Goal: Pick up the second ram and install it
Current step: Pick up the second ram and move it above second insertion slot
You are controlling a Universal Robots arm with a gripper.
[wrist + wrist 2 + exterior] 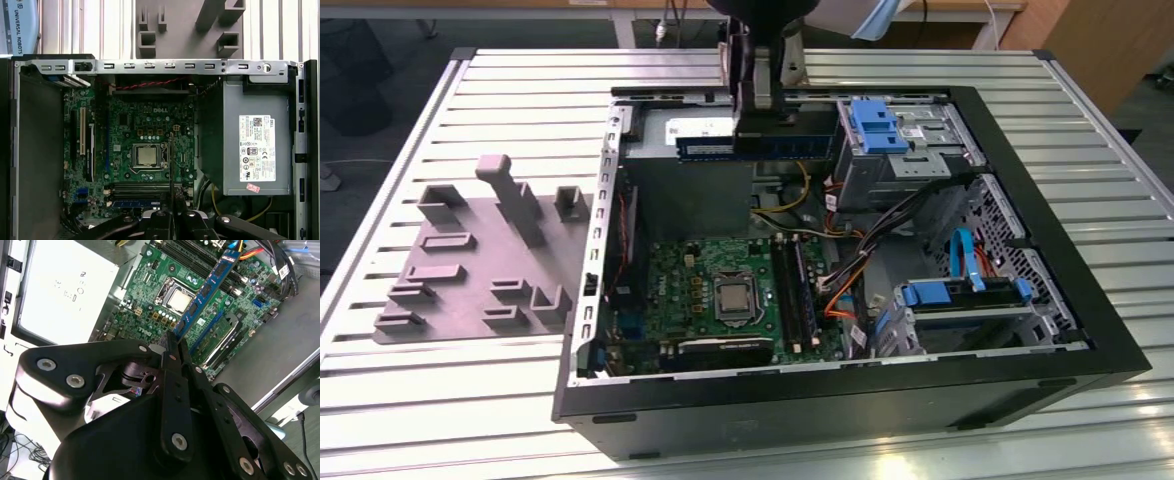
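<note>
1. Transfer is the step in hand, judged from the exterior view. The gripper [761, 125] hangs over the open computer case [854, 400] with its jaws closed on the second ram [767, 146]. The stick is held level and touches nothing else, above the far end of the case near the power supply [694, 125].
2. Exterior view, surroundings: the memory slots [794, 290] lie on the motherboard [707, 290], well below the stick. Orange cables [847, 290] run just beside the slots and could foul a descent. The blue drive cage [881, 125] stands just beside the held stick. The grey tray [480, 250] sits outside the case, at the exterior view's left.
3. Second wrist view: the fingers [175, 390] pinch the second ram [206, 289] near its middle. One end projects free over the motherboard, past the processor socket [179, 299].
4. First wrist view: the second ram [171, 165] shows edge-on as a thin dark line running out from the gripper [171, 217]. It lies crosswise to the memory slots [142, 190].
5. First wrist view: one slot appears to hold a seated stick [132, 204] already. Installing therefore calls for turning the held stick to lie along a free slot, then lowering it square. Latch positions cannot be told.
</note>
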